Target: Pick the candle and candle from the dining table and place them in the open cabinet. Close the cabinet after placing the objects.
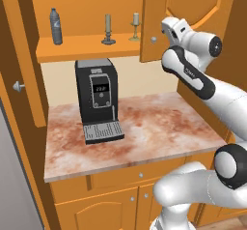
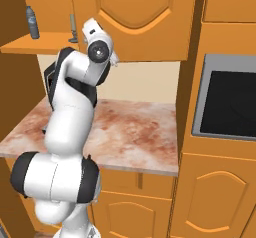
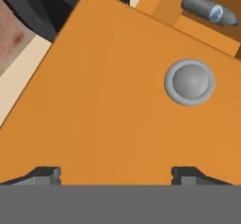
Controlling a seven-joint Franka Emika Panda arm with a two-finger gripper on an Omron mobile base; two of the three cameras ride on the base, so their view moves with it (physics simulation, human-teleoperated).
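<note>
Cabinet [image 1: 91,48] open, both candles already on its shelf: olive candle [image 1: 108,29] on dark base, pale candle [image 1: 135,26] on brass holder at its 3 o'clock, bottle [image 1: 56,26] well off at 9 o'clock. Placing looks done; closing remains. Right door [image 1: 154,21] stands partly swung, arm raised against it. Hand view: pincer [image 3: 115,173] spread wide and holding nothing, tips close to door face, knob [image 3: 189,82] at 2 o'clock — likely posed to push the door shut. Coffee machine [image 1: 98,98] sits on table [image 1: 144,137] below.
</note>
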